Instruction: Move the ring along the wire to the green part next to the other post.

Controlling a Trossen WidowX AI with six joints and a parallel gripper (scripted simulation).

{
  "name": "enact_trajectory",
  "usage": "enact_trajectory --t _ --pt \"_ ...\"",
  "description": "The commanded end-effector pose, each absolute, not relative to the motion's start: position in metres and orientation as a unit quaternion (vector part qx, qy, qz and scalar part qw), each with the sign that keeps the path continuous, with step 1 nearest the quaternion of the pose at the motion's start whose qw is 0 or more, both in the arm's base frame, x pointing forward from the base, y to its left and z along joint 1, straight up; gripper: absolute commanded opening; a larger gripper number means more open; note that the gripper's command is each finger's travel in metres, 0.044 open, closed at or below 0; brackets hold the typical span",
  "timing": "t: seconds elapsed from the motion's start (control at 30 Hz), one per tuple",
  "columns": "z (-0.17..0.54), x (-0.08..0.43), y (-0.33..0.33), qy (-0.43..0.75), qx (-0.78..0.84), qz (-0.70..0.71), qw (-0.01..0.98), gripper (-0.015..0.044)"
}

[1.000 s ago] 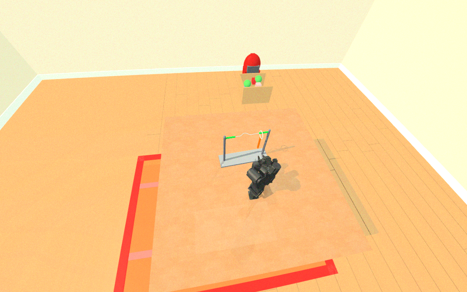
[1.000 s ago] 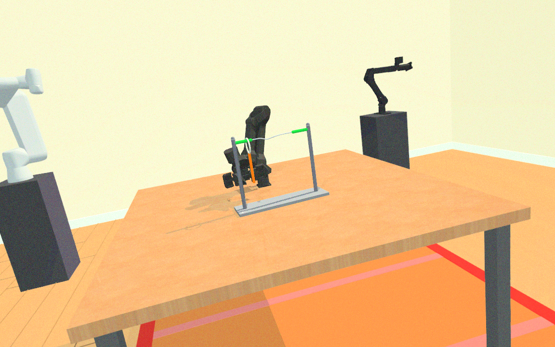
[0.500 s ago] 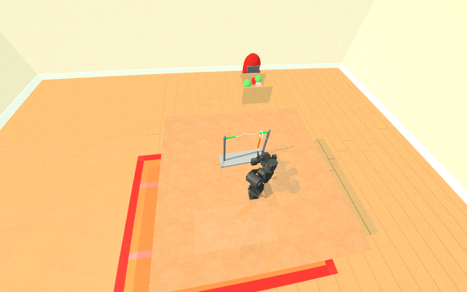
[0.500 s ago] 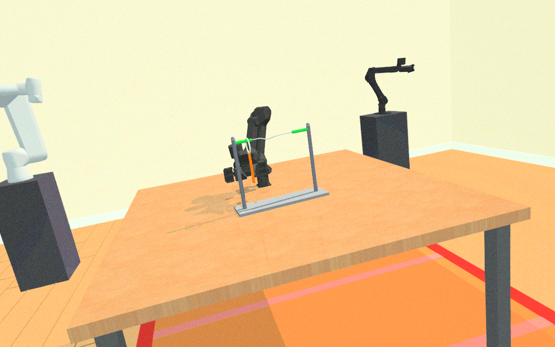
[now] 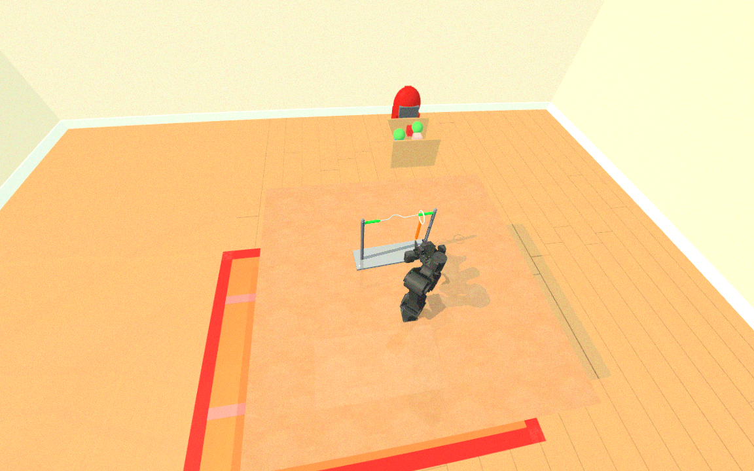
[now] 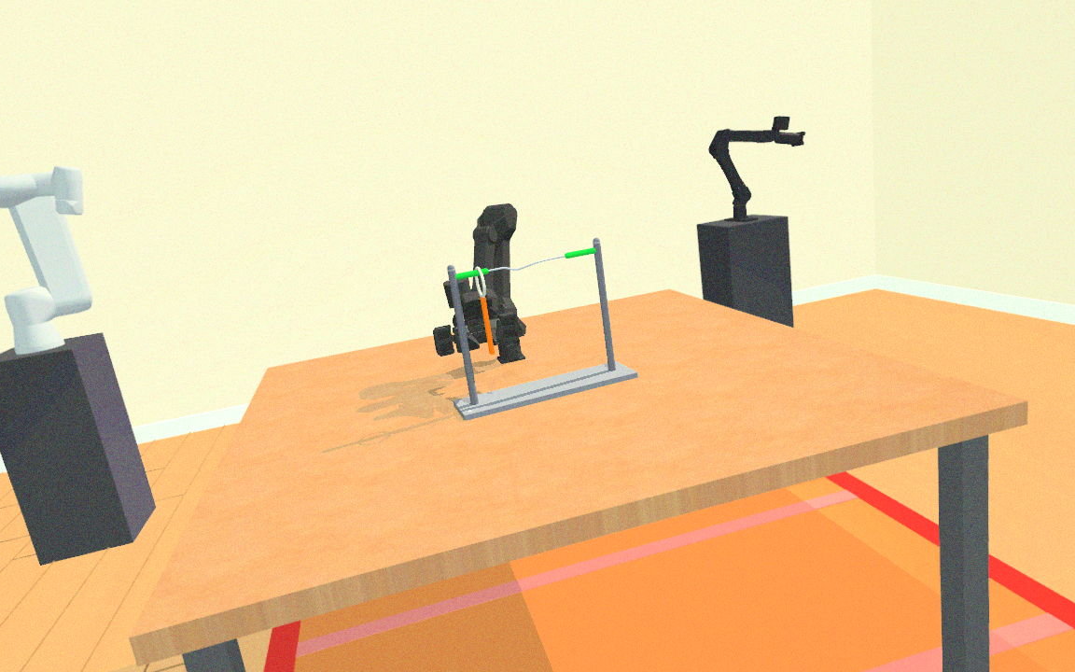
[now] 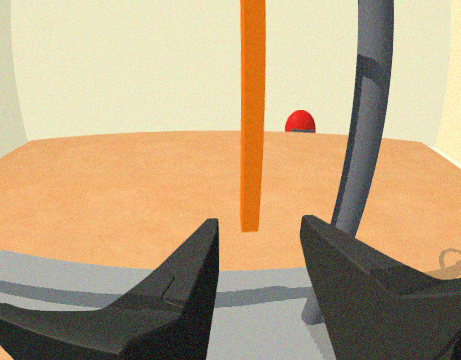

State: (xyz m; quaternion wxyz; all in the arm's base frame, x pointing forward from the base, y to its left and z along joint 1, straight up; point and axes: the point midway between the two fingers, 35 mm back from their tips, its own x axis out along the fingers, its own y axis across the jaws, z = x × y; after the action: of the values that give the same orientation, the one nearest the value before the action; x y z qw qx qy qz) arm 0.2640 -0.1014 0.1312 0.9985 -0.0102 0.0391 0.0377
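Note:
The white ring (image 5: 419, 218) (image 6: 483, 284) hangs around the green part (image 5: 429, 213) (image 6: 465, 274) beside one post (image 5: 430, 225) (image 6: 462, 334) (image 7: 374, 110). Its orange handle (image 5: 417, 229) (image 6: 487, 326) (image 7: 252, 115) points down, with its lower end above the base. The other green part (image 5: 371, 221) (image 6: 580, 252) adjoins the far post (image 5: 362, 240) (image 6: 604, 309). My gripper (image 5: 421, 245) (image 7: 260, 227) is partly open and empty. In the wrist view the handle's lower end shows beyond and about level with the fingertips, between them, left of the post. The ring is out of the wrist view.
The thin grey wire (image 6: 531, 263) spans between the green parts above the grey base (image 5: 379, 254) (image 6: 558, 385) (image 7: 260, 332). The nearer post stands close beyond my right finger in the wrist view. Two other arms stand on dark pedestals (image 6: 61, 451) (image 6: 742, 267) away from the table.

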Motion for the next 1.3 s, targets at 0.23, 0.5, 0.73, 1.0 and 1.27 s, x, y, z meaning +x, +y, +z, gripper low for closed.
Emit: enact_trajectory --t 0.23,0.5,0.73,1.0,1.27 --pt "0.131 0.282 -0.102 0.039 -0.008 0.037 0.999 0.016" --pt "0.129 0.294 -0.1 0.038 -0.008 0.037 0.999 0.016" --pt "0.128 0.305 -0.098 0.037 -0.008 0.037 0.999 0.016" --pt "0.126 0.315 -0.095 0.035 -0.007 0.037 0.999 0.016" --pt "0.126 0.316 -0.095 0.035 -0.007 0.037 0.999 0.016"
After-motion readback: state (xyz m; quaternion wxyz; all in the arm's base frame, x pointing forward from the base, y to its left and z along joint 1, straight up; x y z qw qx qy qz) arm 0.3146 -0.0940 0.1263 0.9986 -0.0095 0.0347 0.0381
